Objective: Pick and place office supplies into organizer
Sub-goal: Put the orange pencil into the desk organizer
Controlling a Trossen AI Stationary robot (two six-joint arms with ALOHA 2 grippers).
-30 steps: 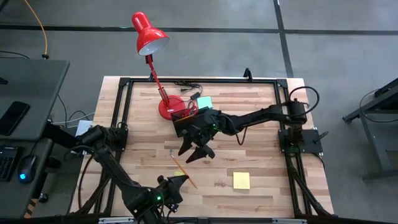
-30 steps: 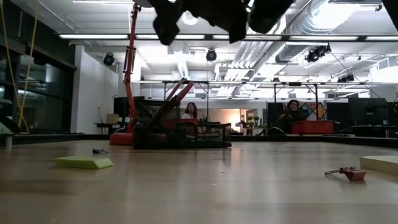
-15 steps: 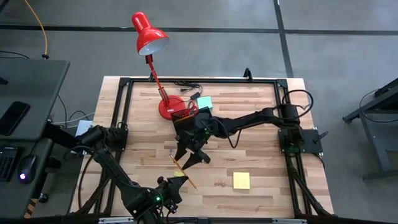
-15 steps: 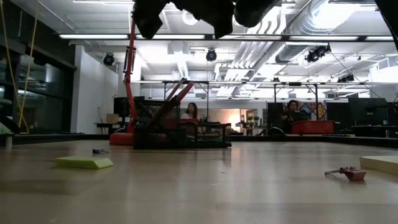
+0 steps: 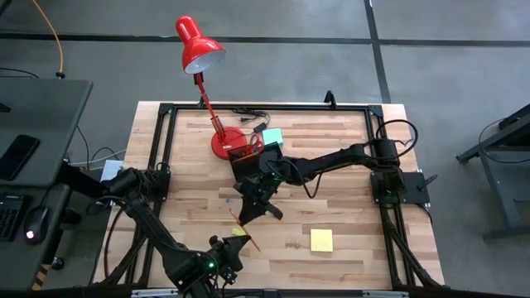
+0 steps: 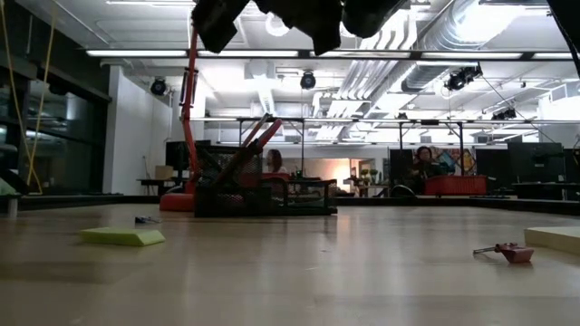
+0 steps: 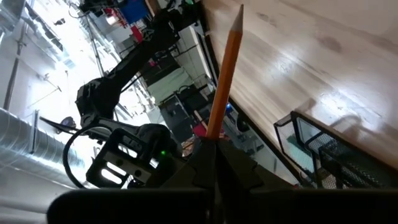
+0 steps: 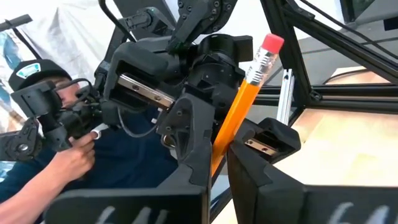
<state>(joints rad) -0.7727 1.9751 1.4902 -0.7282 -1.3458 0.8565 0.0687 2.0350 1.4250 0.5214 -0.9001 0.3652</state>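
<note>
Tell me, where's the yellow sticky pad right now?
In the high view, the yellow pad lies flat on the table's near right part, alone, right of the pencil and the right gripper.

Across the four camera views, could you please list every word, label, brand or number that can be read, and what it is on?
None can be read.
The orange pencil shows no legible print in either wrist view.
The yellow sticky-note pad looks blank.
The person's cap bears a round badge, too blurred to read.

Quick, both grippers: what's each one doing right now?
Left gripper: shut on the orange pencil.
Right gripper: shut on the same pencil, near its eraser end.
</note>
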